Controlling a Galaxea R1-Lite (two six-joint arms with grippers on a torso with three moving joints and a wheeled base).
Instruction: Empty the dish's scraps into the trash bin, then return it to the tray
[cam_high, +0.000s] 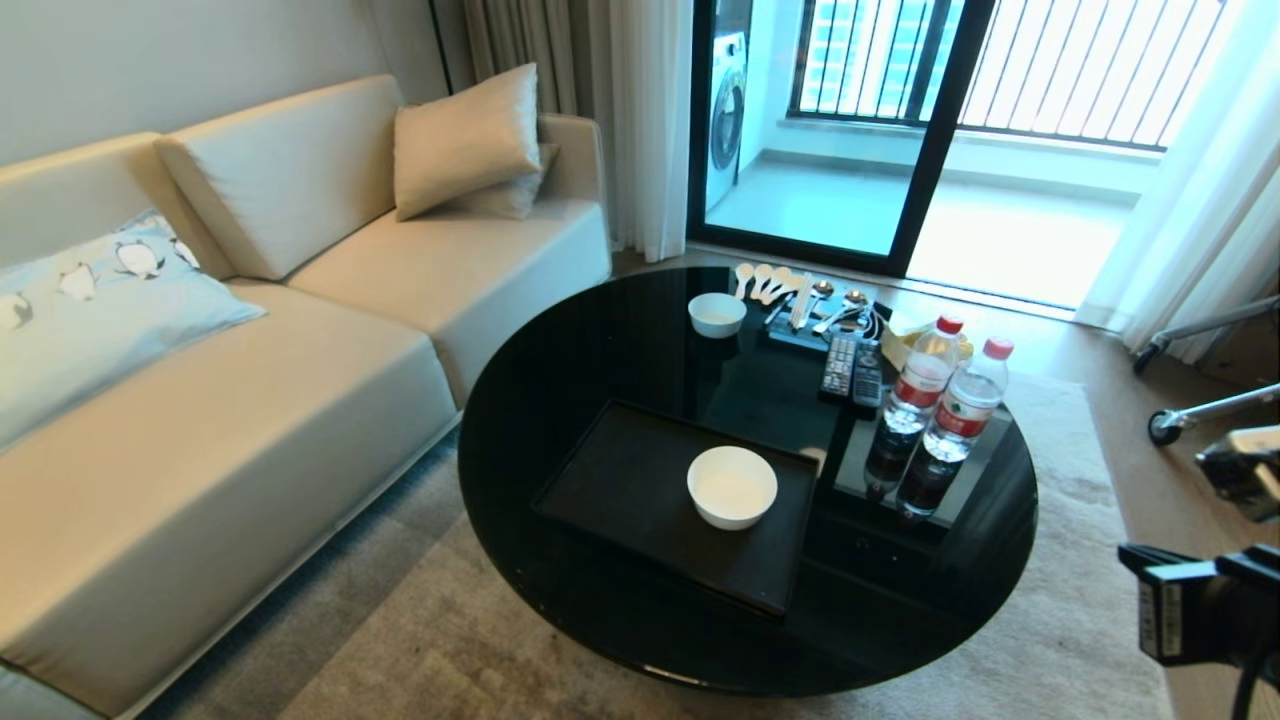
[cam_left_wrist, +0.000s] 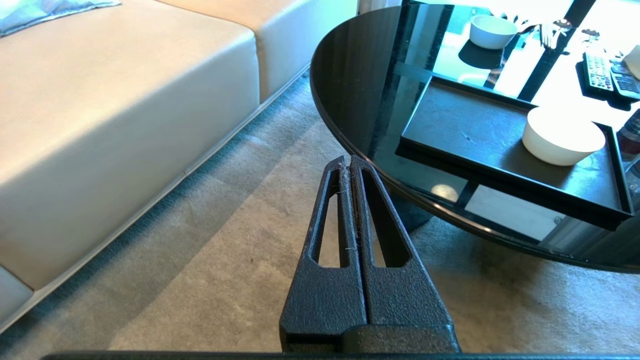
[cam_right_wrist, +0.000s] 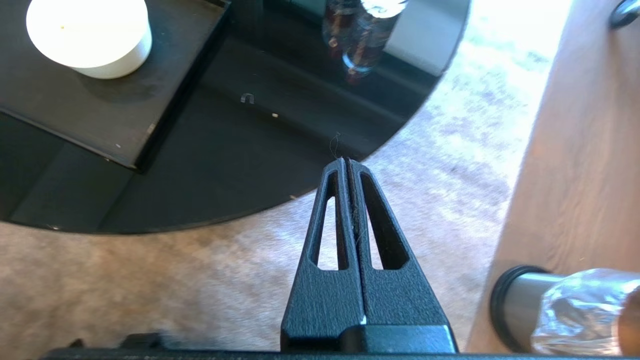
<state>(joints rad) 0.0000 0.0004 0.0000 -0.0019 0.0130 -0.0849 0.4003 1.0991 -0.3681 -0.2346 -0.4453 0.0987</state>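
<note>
With dish (cam_high: 732, 486) seated empty on tray (cam_high: 640, 490) and right gripper (cam_right_wrist: 346, 161) fingers pressed shut, gripping nothing, beside table over floor; risks clipping trash bin (cam_right_wrist: 520, 305) when retracting.

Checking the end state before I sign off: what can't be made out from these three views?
- Trash bin: right wrist view only, cut off by the frame edge; its inside is hidden, so the scraps cannot be seen.
- Dish on the tray: looks empty, but its bottom is glared out in the right wrist view.
- Cutlery at the table's far edge: too small to tell apart in the head view.
</note>
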